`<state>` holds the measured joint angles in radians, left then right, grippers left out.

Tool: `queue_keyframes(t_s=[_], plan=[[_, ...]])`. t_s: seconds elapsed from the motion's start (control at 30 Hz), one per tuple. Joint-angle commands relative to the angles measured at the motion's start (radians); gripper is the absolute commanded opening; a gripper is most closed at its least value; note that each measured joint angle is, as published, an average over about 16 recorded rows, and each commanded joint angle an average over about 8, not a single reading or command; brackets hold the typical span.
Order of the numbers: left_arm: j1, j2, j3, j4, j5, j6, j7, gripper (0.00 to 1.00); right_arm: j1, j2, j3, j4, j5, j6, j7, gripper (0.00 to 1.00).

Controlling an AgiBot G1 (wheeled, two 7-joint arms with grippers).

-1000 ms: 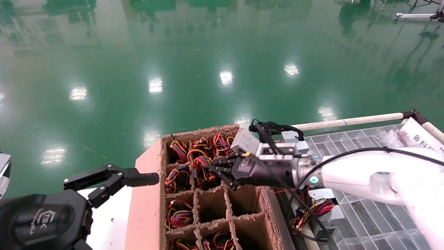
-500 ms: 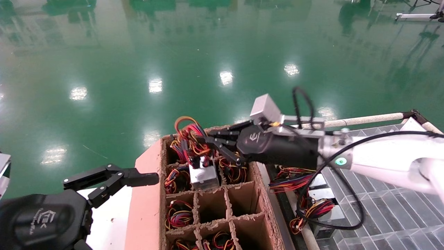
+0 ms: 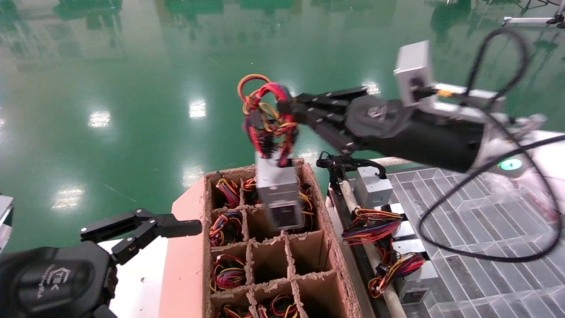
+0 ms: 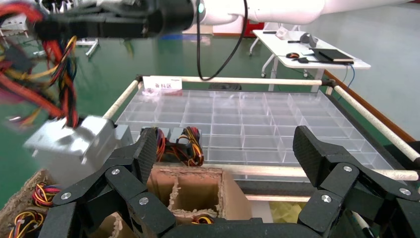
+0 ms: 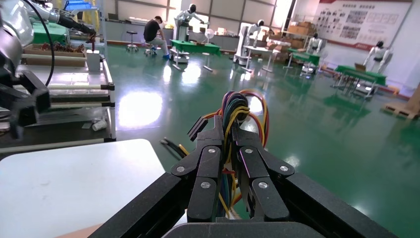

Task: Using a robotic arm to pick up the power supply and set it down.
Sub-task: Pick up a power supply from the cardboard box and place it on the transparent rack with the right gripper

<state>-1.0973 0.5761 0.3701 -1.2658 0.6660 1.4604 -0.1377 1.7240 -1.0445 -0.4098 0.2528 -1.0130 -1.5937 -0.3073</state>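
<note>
The power supply (image 3: 279,196), a silver-grey metal box, hangs upright by its red, yellow and black wire bundle (image 3: 267,119), its lower end just above the middle back cell of the cardboard box. My right gripper (image 3: 287,106) is shut on that bundle, high over the box's far end. The right wrist view shows the wires (image 5: 236,106) pinched in the right gripper (image 5: 225,126). From the left wrist view the hanging power supply (image 4: 69,148) is off to one side. My left gripper (image 3: 141,227) stays parked at the lower left, and the left gripper (image 4: 225,148) is open and empty.
The divided cardboard box (image 3: 329,247) holds several more wired units in its cells. A clear compartment tray (image 3: 476,229) lies to the right, with a plain grey cube (image 3: 373,187) and wired units (image 3: 375,225) along its left edge. A white tabletop (image 3: 137,274) is at lower left.
My right gripper has risen and moved back, lifting the power supply by its wires out of the box cell. The left arm has not moved.
</note>
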Motion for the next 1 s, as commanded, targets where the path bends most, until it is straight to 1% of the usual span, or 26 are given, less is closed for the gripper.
queue_keyframes(t_s=[0.03, 0.17, 0.3, 0.5, 0.67, 0.83, 1.0], plan=[[0.0, 0.0, 0.0, 0.0, 0.0, 0.0, 0.0, 1.0, -0.002, 0.026, -0.001, 0.04, 0.014, -0.002, 0.018, 0.0], [0.0, 0.0, 0.0, 0.0, 0.0, 0.0, 0.0, 1.0, -0.028, 0.13, -0.007, 0.163, 0.055, 0.003, 0.082, 0.0], [0.0, 0.0, 0.0, 0.0, 0.0, 0.0, 0.0, 1.0, -0.076, 0.25, -0.003, 0.295, 0.103, 0.012, 0.15, 0.0], [0.0, 0.0, 0.0, 0.0, 0.0, 0.0, 0.0, 1.0, -0.182, 0.438, 0.031, 0.488, 0.182, 0.039, 0.243, 0.0], [0.0, 0.0, 0.0, 0.0, 0.0, 0.0, 0.0, 1.0, -0.288, 0.588, 0.077, 0.628, 0.247, 0.084, 0.298, 0.0], [0.0, 0.0, 0.0, 0.0, 0.0, 0.0, 0.0, 1.0, -0.417, 0.722, 0.124, 0.724, 0.321, 0.134, 0.324, 0.0], [0.0, 0.0, 0.0, 0.0, 0.0, 0.0, 0.0, 1.0, -0.563, 0.823, 0.159, 0.748, 0.404, 0.16, 0.303, 0.0]])
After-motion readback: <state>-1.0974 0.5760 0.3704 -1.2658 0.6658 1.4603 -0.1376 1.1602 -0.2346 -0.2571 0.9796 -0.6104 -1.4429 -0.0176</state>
